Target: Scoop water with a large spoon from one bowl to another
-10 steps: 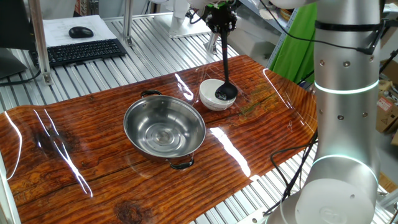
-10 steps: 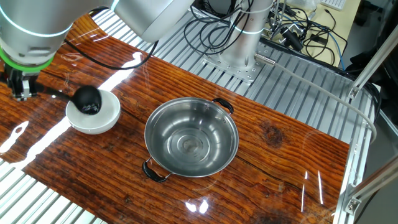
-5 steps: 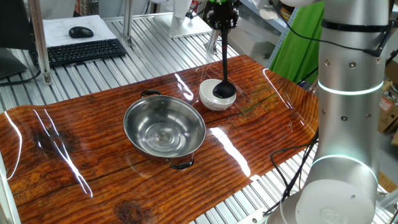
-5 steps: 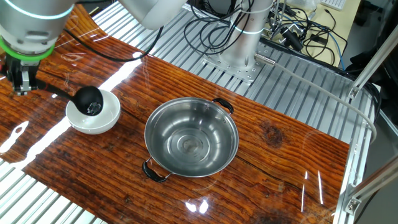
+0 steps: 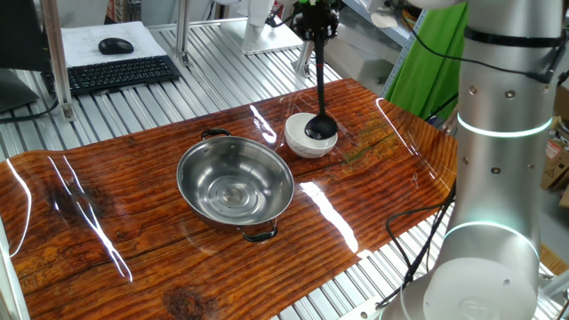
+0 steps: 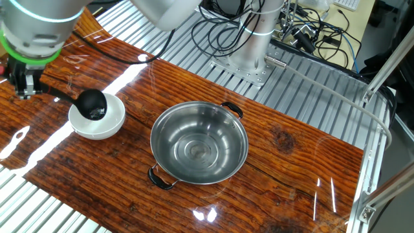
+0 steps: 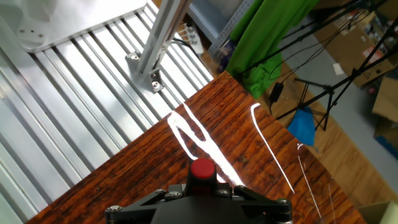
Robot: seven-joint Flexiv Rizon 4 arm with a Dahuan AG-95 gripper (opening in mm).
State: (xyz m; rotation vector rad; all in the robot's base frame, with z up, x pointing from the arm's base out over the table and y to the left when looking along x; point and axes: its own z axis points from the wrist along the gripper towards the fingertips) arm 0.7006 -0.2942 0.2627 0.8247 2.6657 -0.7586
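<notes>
Large spoon [image 5: 321, 107] gripped by hand [image 5: 317, 27], scoop over white bowl [image 5: 299, 140]; glossy wood-grain tabletop [image 5: 133, 231].

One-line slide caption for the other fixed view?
Gripper holds the ladle over the white bowl, beside the steel bowl.

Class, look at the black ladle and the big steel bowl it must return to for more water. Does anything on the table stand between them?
Nothing visible does. The ladle hangs with its scoop at the white bowl, held by the gripper. The steel bowl sits beside the white bowl, with only bare wooden tabletop between them.
</notes>
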